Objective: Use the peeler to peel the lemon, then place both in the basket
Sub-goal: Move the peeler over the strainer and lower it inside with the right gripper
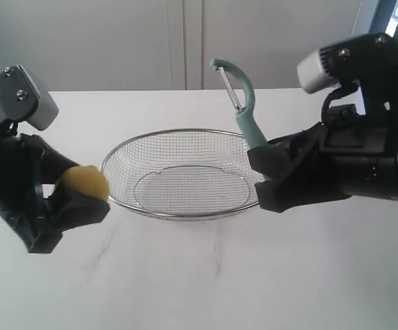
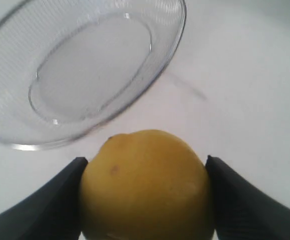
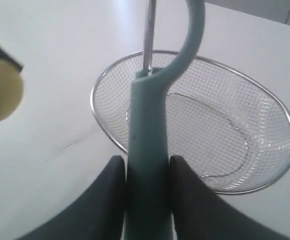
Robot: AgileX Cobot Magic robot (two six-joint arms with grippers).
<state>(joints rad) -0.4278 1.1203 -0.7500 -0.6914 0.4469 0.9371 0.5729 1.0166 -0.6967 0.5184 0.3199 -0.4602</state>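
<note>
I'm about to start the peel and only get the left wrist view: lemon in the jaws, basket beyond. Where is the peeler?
Observer: The right gripper is shut on the peeler, low on its handle.
Operator: Which way does it point?
Observer: Its blade end points up, above the gripper.
Operator: And where is it from my lemon?
Observer: In the exterior view the basket lies between them, with the lemon at its left and the peeler at its right rim, well apart.
</note>
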